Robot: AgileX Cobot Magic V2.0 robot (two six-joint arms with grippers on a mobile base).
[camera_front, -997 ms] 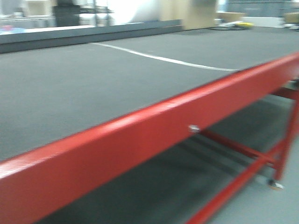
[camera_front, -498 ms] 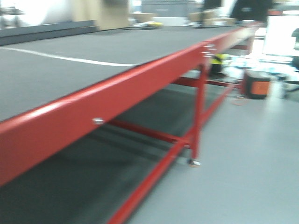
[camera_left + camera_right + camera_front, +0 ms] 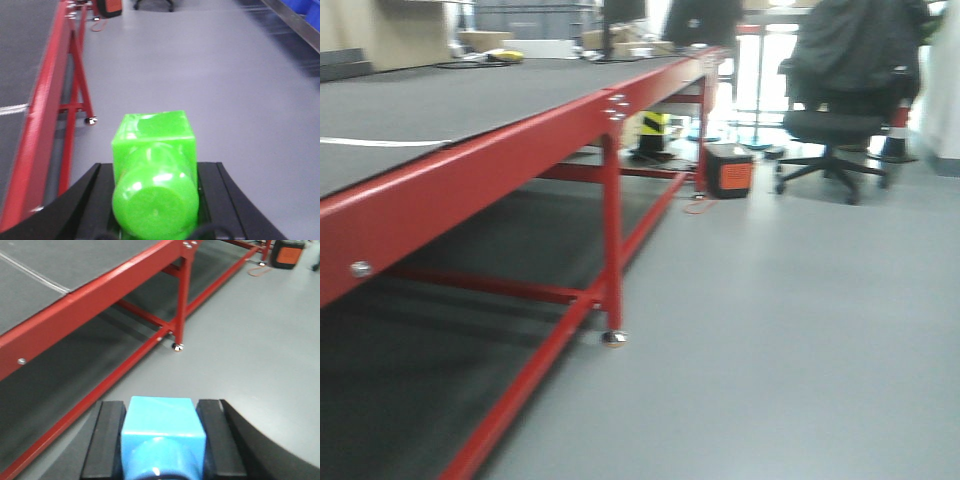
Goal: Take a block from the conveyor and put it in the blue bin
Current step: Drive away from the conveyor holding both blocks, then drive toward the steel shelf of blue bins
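Green and bright, the block (image 3: pixel 154 145) sits clamped between the black fingers of the left pincer (image 3: pixel 156 172), above the grey floor (image 3: pixel 210 75) and clear of the conveyor (image 3: pixel 20 50), whose red rail (image 3: pixel 45 110) runs along the left. The right pincer (image 3: pixel 161 415) is closed on a light blue block (image 3: pixel 162 427), near the same red rail. Farther off stand an office chair (image 3: pixel 835 120) and an orange box (image 3: pixel 731 172).

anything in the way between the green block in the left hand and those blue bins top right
Nothing visible. The green block sits clamped in the left hand, and the grey floor toward the blue bins looks bare; the bins are cut off at the frame edge.
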